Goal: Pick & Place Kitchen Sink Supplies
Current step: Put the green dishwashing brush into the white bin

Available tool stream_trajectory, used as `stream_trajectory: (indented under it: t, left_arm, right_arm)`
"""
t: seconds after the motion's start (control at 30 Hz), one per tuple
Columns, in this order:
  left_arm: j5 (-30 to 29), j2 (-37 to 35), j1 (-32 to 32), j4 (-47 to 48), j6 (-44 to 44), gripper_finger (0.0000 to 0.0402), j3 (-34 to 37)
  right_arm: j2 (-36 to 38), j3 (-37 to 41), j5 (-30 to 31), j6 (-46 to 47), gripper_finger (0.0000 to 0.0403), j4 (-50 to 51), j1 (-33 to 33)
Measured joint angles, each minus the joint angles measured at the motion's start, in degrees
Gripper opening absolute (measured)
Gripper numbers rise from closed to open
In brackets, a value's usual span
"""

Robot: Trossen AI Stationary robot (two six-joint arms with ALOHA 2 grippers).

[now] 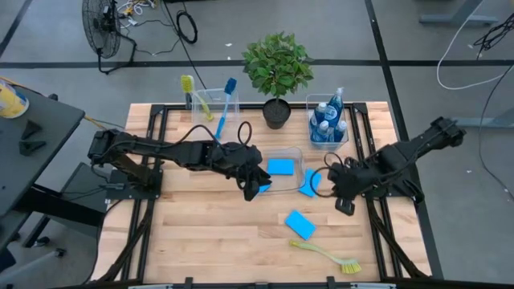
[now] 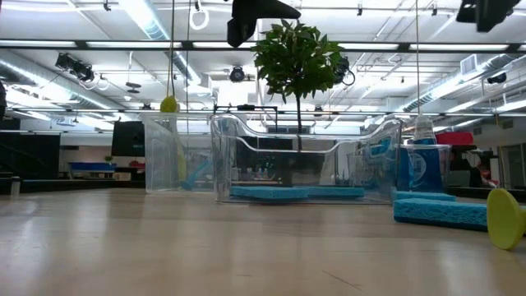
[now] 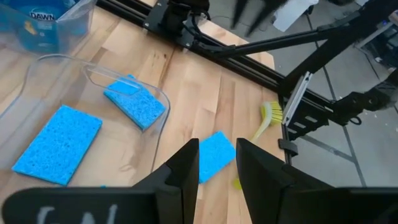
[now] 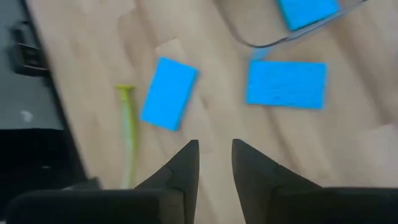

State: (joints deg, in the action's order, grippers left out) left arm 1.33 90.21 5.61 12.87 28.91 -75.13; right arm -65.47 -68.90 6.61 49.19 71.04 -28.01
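Observation:
My left gripper (image 1: 254, 188) hovers open over the near left corner of the middle clear bin (image 1: 296, 154), holding nothing. One blue sponge (image 1: 280, 167) lies flat in that bin. A second sponge (image 1: 309, 182) lies just outside the bin's right wall. A third sponge (image 1: 300, 224) lies flat on the table nearer the front, and in the left wrist view this sponge (image 3: 214, 155) shows beyond my fingertips. A yellow-green brush (image 1: 329, 255) lies by the near edge. My right gripper (image 1: 342, 202) hangs open and empty to the right of the second sponge (image 4: 286, 84).
A far-left bin (image 1: 210, 104) holds a yellow-green brush (image 1: 187, 84) and a blue brush (image 1: 228, 95) standing upright. A far-right bin (image 1: 347, 138) holds the blue-liquid bottles (image 1: 328, 120). The potted plant (image 1: 277, 72) stands between them. Bare wood lies at the near left.

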Motion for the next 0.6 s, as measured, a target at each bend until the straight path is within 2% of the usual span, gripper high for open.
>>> stream_trajectory:
  t: [0.27, 0.4, 0.6]
  left_arm:
    - [0.0, 0.0, 0.6, -0.1, 0.0, 0.011, 0.0]
    - [0.1, 0.0, 2.4, -0.1, 0.0, 0.011, 0.0]
    - [4.0, 0.0, 6.8, -0.1, 0.3, 0.011, 0.0]
  right_arm:
    - [0.0, 4.1, -0.1, 8.2, 0.0098, -13.3, -9.8]
    - [-0.1, 9.8, -0.6, 12.0, 0.0098, -24.0, -14.1]
    - [-0.1, 20.2, -5.3, 18.4, 0.0098, -39.8, -18.4]
